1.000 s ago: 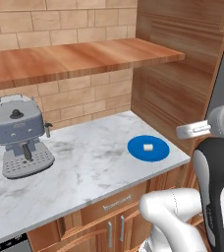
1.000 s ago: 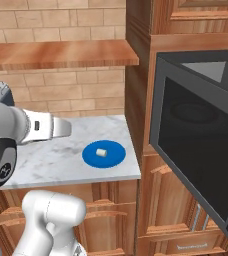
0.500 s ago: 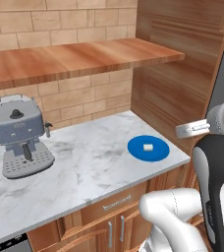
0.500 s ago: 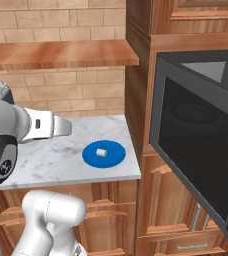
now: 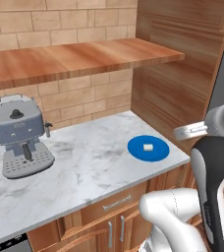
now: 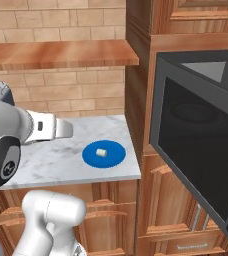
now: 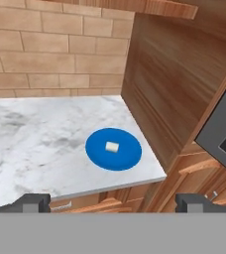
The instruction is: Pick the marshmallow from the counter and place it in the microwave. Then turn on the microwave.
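Marshmallow's surroundings first: a large grey microwave [image 6: 196, 150] with its dark glass door swung open beside a veined white marble counter [image 5: 84, 167]. On it lies a flat round blue plate [image 7: 113, 149], bearing the stubby white marshmallow [image 7: 112, 146] on its side. The gripper [image 7: 112, 202] hangs released, well apart.

A small white marshmallow [image 6: 101, 152] sits in the middle of a round blue plate [image 6: 114, 157] on a marble surface [image 6: 51, 156]. To the right, the microwave [image 6: 198, 135] stands with its dark door swung open.
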